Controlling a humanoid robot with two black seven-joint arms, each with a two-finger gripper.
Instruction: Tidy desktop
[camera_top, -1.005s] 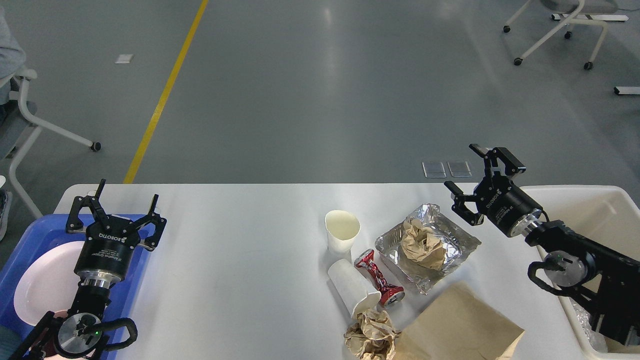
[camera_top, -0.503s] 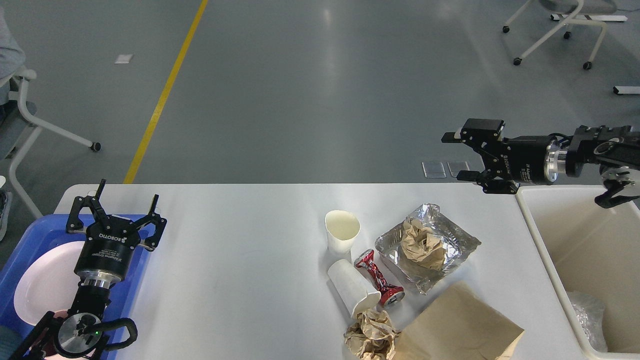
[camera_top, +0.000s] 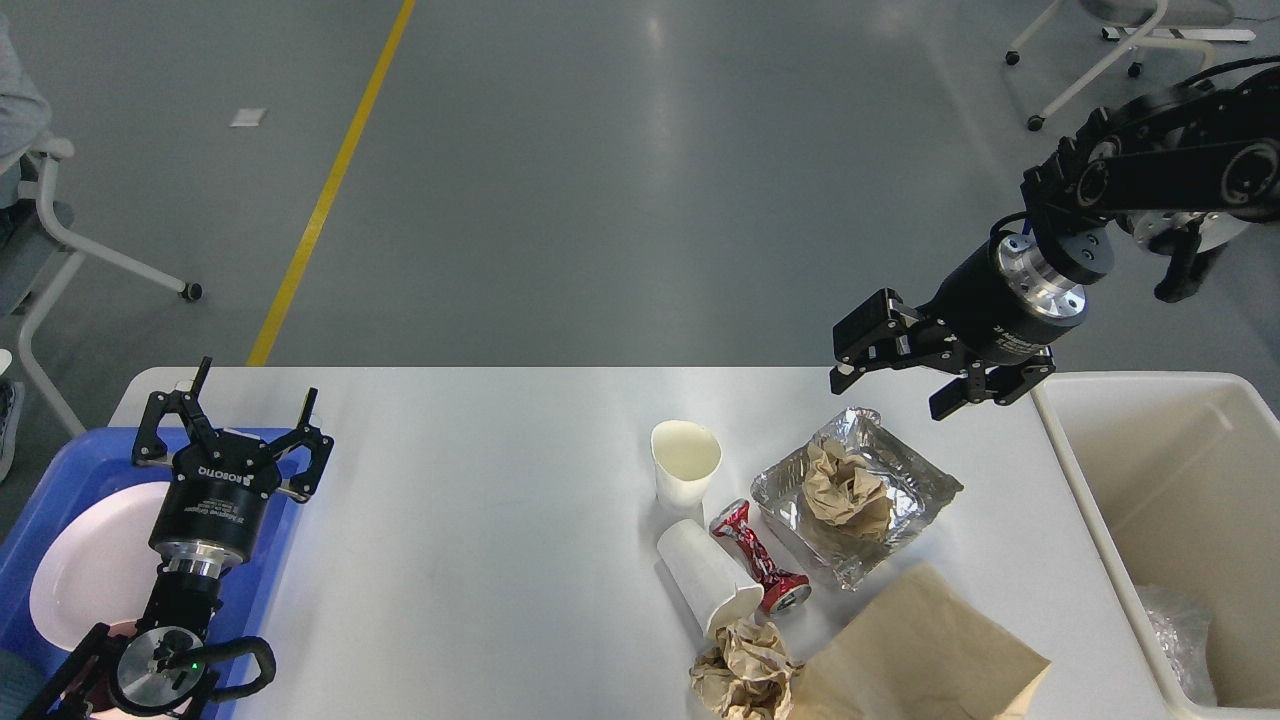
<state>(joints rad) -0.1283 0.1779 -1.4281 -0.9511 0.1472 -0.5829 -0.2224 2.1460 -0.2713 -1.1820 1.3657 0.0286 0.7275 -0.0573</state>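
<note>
The right pincer (camera_top: 890, 385) hangs above the far side of the desktop (camera_top: 480, 520), its jaws spread wide and holding nothing. Just below it and a little nearer to the robot lies the foil tray (camera_top: 860, 490) with a crumpled paper ball (camera_top: 845, 490) inside. A likely risk: thin foil may bend or slip when pinched, so the paper could fall out. The left pincer (camera_top: 235, 425) is also released and empty, over the blue tray (camera_top: 60, 470).
</note>
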